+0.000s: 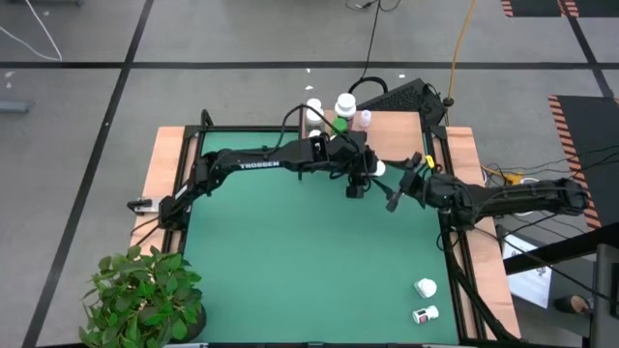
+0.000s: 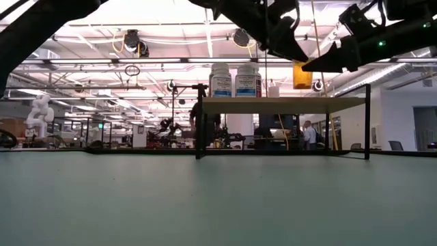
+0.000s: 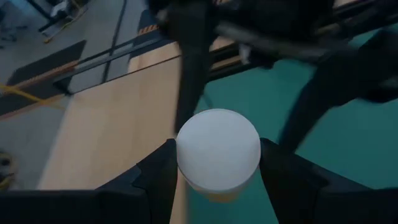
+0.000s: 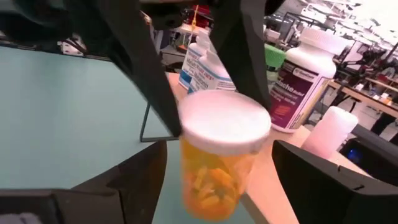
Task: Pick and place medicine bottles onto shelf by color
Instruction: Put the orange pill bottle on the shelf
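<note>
An orange medicine bottle [image 4: 217,168] with a white cap hangs in the air by the near edge of the shelf [image 2: 280,104], above the level of its top. My left gripper [image 3: 217,163] is shut on it. My right gripper [image 4: 219,186] is open, with a finger on either side of the bottle's body and a gap on both sides. On the shelf stand two blue-labelled white bottles [image 2: 233,80], a purple-labelled one [image 4: 301,81], a green one [image 1: 338,124] and a small pale one [image 4: 333,130]. My left gripper pinches the orange bottle at its white cap [image 3: 217,146], one finger [image 4: 158,99] on each side. The fingers slant down from the table's left. The bottle hangs upright below them, clear of both table and shelf.
Two more white bottles [image 1: 426,287] [image 1: 426,314] lie on the green mat near the right front corner. A potted plant [image 1: 145,295] stands at the near left corner. Wooden rails [image 1: 166,159] run along the table's sides.
</note>
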`<state>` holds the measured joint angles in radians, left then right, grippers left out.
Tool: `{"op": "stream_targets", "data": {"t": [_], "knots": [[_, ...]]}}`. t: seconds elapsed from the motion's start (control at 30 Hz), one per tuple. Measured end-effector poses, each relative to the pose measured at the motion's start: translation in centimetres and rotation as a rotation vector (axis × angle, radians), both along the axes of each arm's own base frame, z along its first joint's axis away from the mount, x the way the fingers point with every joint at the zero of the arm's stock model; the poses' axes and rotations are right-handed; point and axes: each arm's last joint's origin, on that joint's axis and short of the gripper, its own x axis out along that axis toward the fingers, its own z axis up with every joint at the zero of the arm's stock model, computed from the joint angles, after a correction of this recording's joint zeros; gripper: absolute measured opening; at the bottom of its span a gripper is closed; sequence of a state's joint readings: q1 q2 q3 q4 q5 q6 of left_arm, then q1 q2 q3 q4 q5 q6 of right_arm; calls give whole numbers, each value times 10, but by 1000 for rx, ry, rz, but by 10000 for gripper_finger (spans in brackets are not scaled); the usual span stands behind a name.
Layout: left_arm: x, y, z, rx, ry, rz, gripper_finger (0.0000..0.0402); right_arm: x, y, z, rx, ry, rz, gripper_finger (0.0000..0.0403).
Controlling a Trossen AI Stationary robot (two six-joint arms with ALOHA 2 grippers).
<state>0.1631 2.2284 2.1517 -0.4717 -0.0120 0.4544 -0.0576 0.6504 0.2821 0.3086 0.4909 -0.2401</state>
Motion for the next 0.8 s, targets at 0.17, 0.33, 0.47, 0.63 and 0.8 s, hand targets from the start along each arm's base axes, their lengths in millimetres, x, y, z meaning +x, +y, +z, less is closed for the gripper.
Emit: {"op": "stream_targets", "data": {"t": [0.17,0.33,0.47,0.63,0.8], "knots": [[1,-3,1,-50,-14,-11,205,1,-3,-1,22,-7,1,271],[1,-4,1,-76,-17,-7,205,2,-3,-1,38,-16,2,255],[2,-5,2,-136,-39,30,205,2,-1,-1,68,-32,58,230],[2,-5,3,-176,-60,73,234,2,-3,0,80,-47,71,195],[-2,-5,13,-179,-85,118,294,2,-7,3,75,-78,57,186]]}}
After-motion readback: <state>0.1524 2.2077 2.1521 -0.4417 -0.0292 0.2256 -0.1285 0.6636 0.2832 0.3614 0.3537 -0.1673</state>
